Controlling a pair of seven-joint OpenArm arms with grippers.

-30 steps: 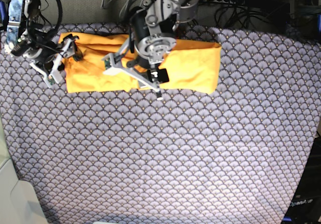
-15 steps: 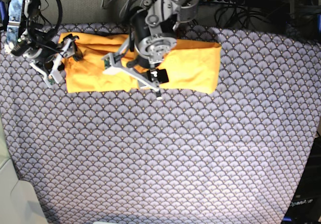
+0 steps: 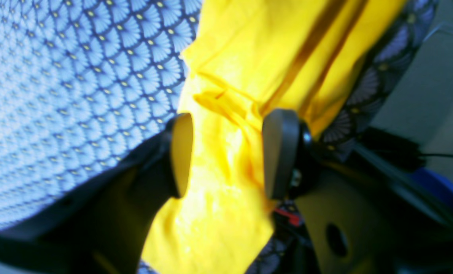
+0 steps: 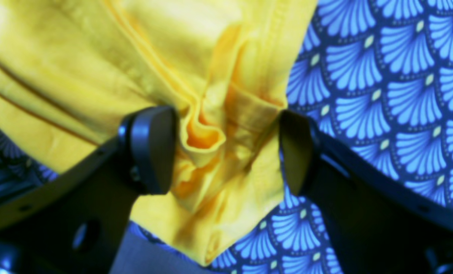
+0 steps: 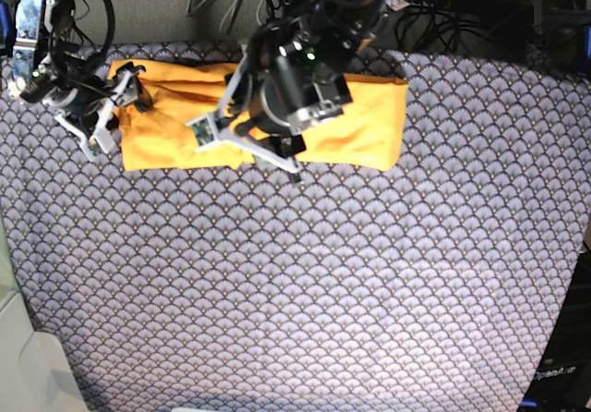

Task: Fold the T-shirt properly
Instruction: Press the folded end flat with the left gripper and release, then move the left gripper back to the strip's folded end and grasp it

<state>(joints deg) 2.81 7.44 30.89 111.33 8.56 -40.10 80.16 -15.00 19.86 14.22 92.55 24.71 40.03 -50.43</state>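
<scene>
I see the T-shirt point(image 5: 355, 121) lying as a long folded band along the far edge of the table, on the blue-grey scallop-patterned cloth point(image 5: 305, 283) that covers it. The band runs from near the far left corner, as the base view shows it, to a little past the middle of that edge. Its top surface is creased; the near edge looks fairly straight.

Right gripper point(image 4: 226, 152) sits at the left end of the band in the base view point(image 5: 115, 107). On my right wrist feed its jaws stand wide apart, one pad point(image 4: 152, 148) on each side of a bunched ridge of yellow fabric point(image 4: 207, 125). The folds pile up between the pads, with a hemmed corner hanging toward the camera. The pads flank the bunch but do not pinch it; I cannot tell whether either pad touches the cloth of the shirt.

Left gripper point(image 3: 226, 154) is over the middle of the band in the base view point(image 5: 268, 144), its arm coming down from the far side and hiding part of the shirt. On the left wrist feed its jaws are also apart, with shirt fabric point(image 3: 249, 57) showing between and beyond the pads point(image 3: 281, 152). A small raised pleat lies just past the fingertips. That feed is soft and blurred, but the pads hang well above the shirt.

Cables point(image 5: 434, 15) and dark gear sit beyond the far edge.
</scene>
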